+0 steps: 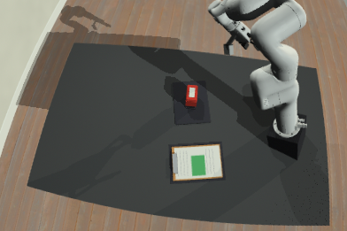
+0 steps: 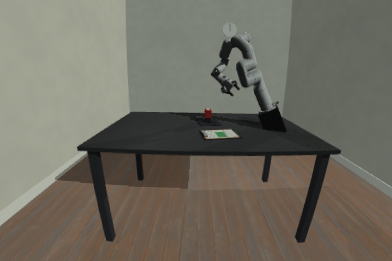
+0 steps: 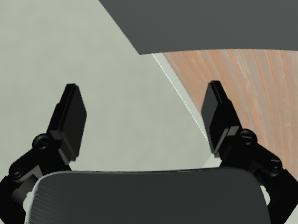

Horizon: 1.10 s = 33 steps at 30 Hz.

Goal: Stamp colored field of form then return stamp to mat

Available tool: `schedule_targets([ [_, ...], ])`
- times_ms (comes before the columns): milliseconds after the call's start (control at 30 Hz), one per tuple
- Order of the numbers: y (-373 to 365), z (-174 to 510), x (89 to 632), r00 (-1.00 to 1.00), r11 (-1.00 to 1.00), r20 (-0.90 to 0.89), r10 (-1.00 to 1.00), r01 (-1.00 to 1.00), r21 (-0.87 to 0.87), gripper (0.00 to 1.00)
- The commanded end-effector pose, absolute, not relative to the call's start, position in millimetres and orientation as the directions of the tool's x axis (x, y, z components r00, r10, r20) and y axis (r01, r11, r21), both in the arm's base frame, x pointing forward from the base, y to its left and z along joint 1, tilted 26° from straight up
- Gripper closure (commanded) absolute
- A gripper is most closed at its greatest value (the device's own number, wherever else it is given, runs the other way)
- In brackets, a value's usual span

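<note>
The red stamp point(image 1: 192, 96) stands upright at the middle of its dark mat point(image 1: 191, 102) on the black table; it also shows small in the exterior view point(image 2: 208, 113). The form point(image 1: 196, 163) lies on a clipboard nearer the front edge, and its green field point(image 1: 197, 165) bears no mark. The form also shows in the exterior view point(image 2: 219, 134). My gripper point(image 1: 228, 48) point(image 2: 229, 88) is open and empty, held high in the air behind and to the right of the stamp. In the wrist view both fingers stand wide apart with only wall, floor and a table corner between them.
The arm's base point(image 1: 287, 141) stands on a black block at the table's right side. The table's edges drop to a wooden floor on all sides, and walls stand behind and to the left.
</note>
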<state>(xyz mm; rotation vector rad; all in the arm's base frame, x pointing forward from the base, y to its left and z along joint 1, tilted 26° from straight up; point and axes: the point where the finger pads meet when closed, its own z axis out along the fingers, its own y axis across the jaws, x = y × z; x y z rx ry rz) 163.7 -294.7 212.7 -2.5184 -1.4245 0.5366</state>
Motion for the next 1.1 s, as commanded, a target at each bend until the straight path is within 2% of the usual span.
schedule_targets([
  [0,-242,220,213,0.363,-0.389,-0.162,0.918,0.904,-0.178,0.0],
  [33,-242,220,213,0.363,-0.389,-0.162,0.918,0.904,-0.178,0.0],
  [200,-181,225,274,0.179,-0.175,-0.127,0.975,0.984,0.044,0.0],
  [367,-122,230,328,0.031,-0.001,-0.133,0.991,0.975,0.221,0.0],
  [467,-110,230,336,0.031,-0.001,-0.133,0.991,0.975,0.221,0.0],
  [533,-81,233,365,-0.047,0.091,-0.146,0.988,0.947,0.309,0.0],
  [733,-50,235,394,-0.125,0.183,-0.167,0.978,0.901,0.394,0.0],
  [1067,-44,236,399,-0.139,0.198,-0.171,0.975,0.89,0.41,0.0],
])
